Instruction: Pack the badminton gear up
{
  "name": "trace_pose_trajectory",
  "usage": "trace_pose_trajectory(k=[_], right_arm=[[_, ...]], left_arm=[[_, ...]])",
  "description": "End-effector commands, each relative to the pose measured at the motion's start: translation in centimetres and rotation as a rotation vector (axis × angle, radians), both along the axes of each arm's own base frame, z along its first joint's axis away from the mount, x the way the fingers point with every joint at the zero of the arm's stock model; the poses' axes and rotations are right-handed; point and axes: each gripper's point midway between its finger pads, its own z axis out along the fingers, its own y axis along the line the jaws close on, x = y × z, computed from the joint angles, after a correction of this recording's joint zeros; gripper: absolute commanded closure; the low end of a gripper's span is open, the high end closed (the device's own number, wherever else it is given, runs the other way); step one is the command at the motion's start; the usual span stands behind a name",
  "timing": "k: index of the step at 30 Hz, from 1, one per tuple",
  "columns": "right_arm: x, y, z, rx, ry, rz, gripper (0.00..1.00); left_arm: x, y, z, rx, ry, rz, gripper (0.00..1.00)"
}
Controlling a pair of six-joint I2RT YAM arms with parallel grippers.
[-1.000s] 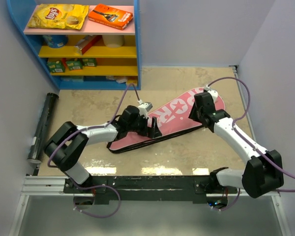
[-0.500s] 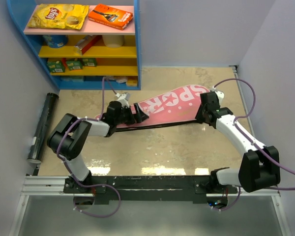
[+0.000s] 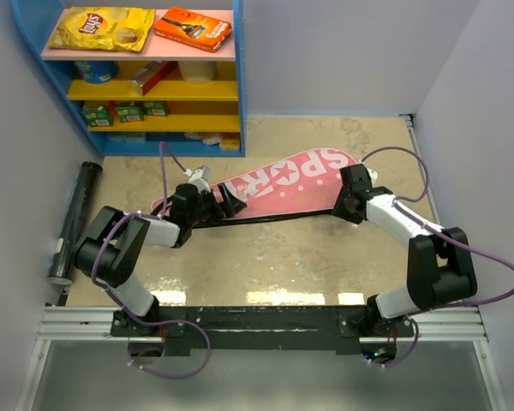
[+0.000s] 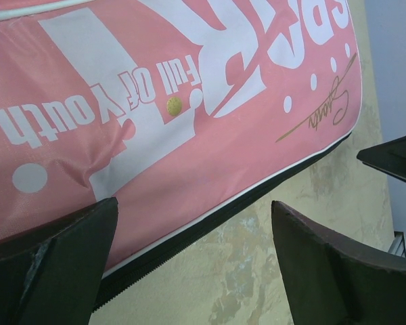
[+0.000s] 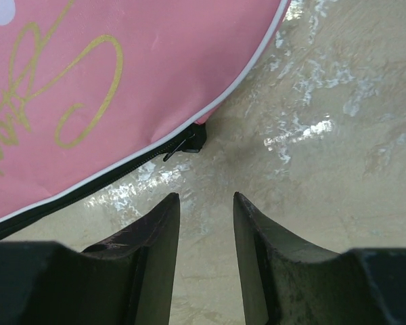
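Both arms reaching low across the table (image 3: 265, 257), left gripper (image 4: 193, 210) spread wide and empty over the pink bag (image 3: 283, 184) lying flat mid-table, right gripper (image 5: 206, 200) barely parted, holding nothing, just short of the zipper pull (image 5: 188, 143), black tube (image 3: 75, 221) well apart, along the left wall.

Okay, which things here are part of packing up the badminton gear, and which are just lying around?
Part of the job:
pink SPORT racket bag
long black tube

Just lying about, all on the blue shelf unit:
Lay's chip bag
orange box
green boxes
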Motion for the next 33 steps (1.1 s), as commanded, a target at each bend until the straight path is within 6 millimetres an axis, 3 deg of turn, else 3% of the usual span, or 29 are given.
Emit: trace_pose_trajectory(k=[1, 9, 33], right_arm=[[1.1, 2.0, -0.4, 0.074, -0.031, 0.001, 0.6], [1.5, 3.1, -1.6, 0.084, -0.028, -0.009, 0.59], [3.0, 1.0, -3.0, 0.008, -0.06, -0.165, 0.58]], left_arm=[[-2.4, 0.6, -3.5, 0.026, 0.125, -0.014, 0.0], [-2.9, 0.2, -3.7, 0.001, 0.129, -0.039, 0.0], [-2.6, -0.2, -3.7, 0.0, 0.117, -0.062, 0.0]])
